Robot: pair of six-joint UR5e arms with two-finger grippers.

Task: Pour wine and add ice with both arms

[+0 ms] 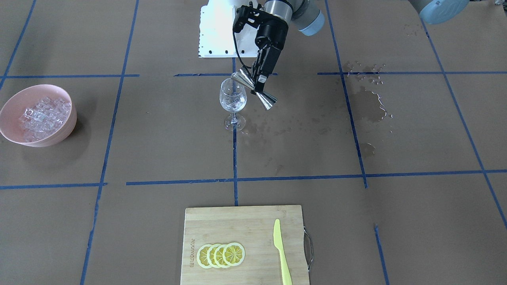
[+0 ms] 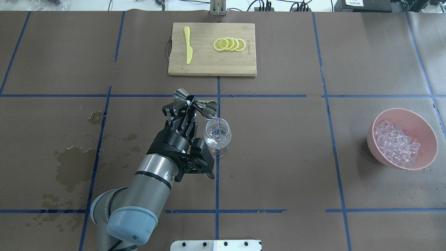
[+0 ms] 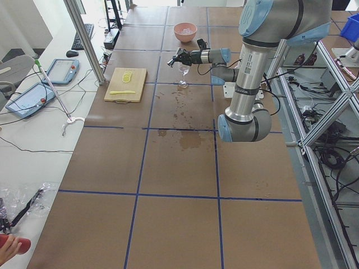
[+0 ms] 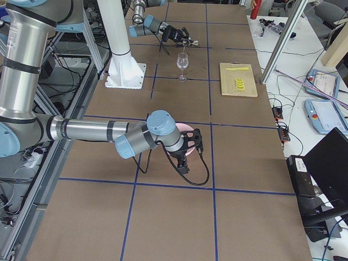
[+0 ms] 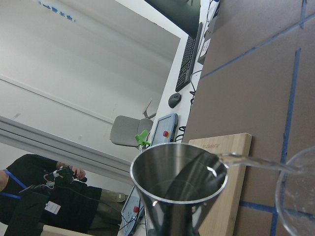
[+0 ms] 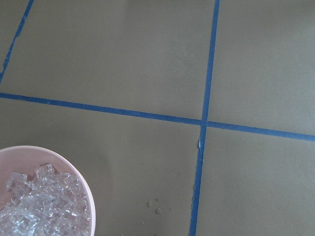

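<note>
My left gripper [image 2: 190,104] is shut on the waist of a steel double-cone jigger [image 2: 197,104], tilted so one cup sits over the rim of the clear wine glass [image 2: 217,134]. A thin clear stream [image 5: 251,161] runs from the jigger [image 5: 179,182] into the glass. The front-facing view shows the same jigger [image 1: 253,88] and glass [image 1: 233,99]. The ice [image 2: 395,143] is heaped in a pink bowl [image 2: 428,139] far to the right. The right arm's wrist [image 4: 185,144] hovers by that bowl; I cannot tell whether its gripper is open. The ice also shows in the right wrist view [image 6: 39,206].
A wooden cutting board [image 2: 209,59] at the far edge holds lemon slices [image 2: 230,44] and a yellow knife [image 2: 188,48]. Wet patches [image 2: 75,157] stain the brown paper on my left. The white pedestal base [image 1: 218,31] stands on the near side of the glass.
</note>
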